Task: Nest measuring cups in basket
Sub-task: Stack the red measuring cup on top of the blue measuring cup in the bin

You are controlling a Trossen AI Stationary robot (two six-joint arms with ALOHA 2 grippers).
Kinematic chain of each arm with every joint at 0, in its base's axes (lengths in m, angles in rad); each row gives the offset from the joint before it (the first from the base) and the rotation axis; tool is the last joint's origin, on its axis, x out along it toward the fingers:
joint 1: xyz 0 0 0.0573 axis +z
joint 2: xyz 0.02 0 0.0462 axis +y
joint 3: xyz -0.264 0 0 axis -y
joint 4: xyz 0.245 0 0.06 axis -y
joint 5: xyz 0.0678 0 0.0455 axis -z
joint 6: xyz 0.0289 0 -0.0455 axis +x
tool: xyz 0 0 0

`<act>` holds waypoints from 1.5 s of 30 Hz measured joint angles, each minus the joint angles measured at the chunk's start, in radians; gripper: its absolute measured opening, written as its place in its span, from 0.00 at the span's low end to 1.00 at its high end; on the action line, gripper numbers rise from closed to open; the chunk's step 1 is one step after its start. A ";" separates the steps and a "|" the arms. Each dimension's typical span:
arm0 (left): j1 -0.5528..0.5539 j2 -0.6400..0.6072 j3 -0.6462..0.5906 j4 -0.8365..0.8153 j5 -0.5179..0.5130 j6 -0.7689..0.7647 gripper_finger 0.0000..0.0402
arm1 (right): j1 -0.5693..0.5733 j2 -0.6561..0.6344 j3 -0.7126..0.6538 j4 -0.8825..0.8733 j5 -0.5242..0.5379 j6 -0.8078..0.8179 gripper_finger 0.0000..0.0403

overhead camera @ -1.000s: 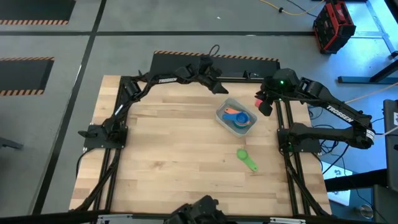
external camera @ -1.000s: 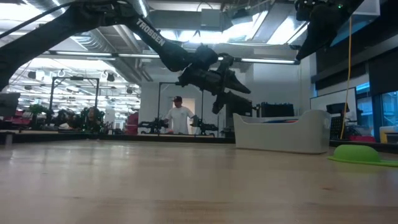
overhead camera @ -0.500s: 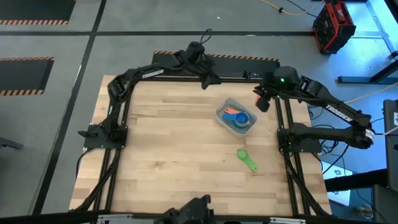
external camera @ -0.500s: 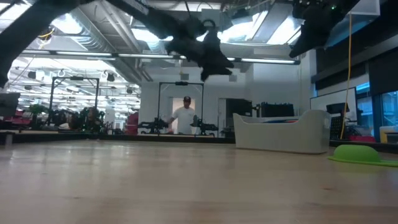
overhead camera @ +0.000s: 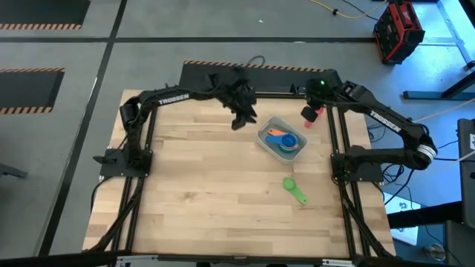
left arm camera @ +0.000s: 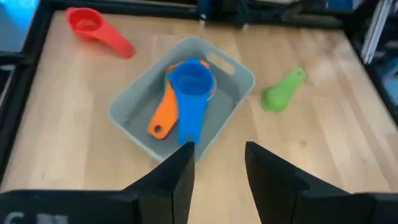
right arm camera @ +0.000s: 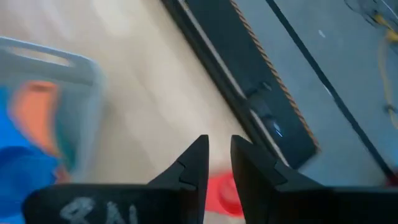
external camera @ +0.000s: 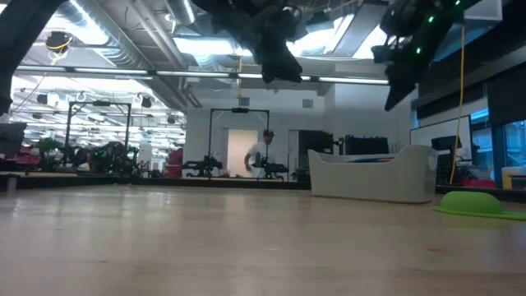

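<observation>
The pale grey basket stands right of the table's middle and holds a blue cup nested over an orange cup. A red cup lies on the table near the far right corner. A green cup lies bowl down on the table, nearer than the basket. My left gripper is open and empty, in the air to the left of the basket. My right gripper hangs high above the red cup, its fingers a narrow gap apart. A teal cup also shows under the blue and orange cups.
The black frame rails run along the table's edges close to the red cup. A black mat with a striped edge lies beyond the far edge. Bare wood fills the left and near parts of the table. A person stands far off in the room.
My left gripper has drawn back toward the far edge, then come toward the near edge, and now hangs left of the basket. My right gripper has shifted a little along the far right corner and come lower. The cups and the basket have stayed put.
</observation>
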 joint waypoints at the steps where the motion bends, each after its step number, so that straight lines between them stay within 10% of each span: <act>1: -0.017 0.005 0.000 -0.003 -0.018 0.009 0.33 | -0.020 0.017 0.000 0.003 0.012 -0.014 0.18; 27: -0.148 0.008 -0.002 -0.066 -0.102 0.033 0.33 | -0.280 0.550 0.235 -0.262 -0.021 0.149 0.18; 45: -0.148 0.008 -0.002 -0.068 -0.102 0.034 0.33 | -0.286 0.649 0.215 -0.150 -0.103 0.222 0.18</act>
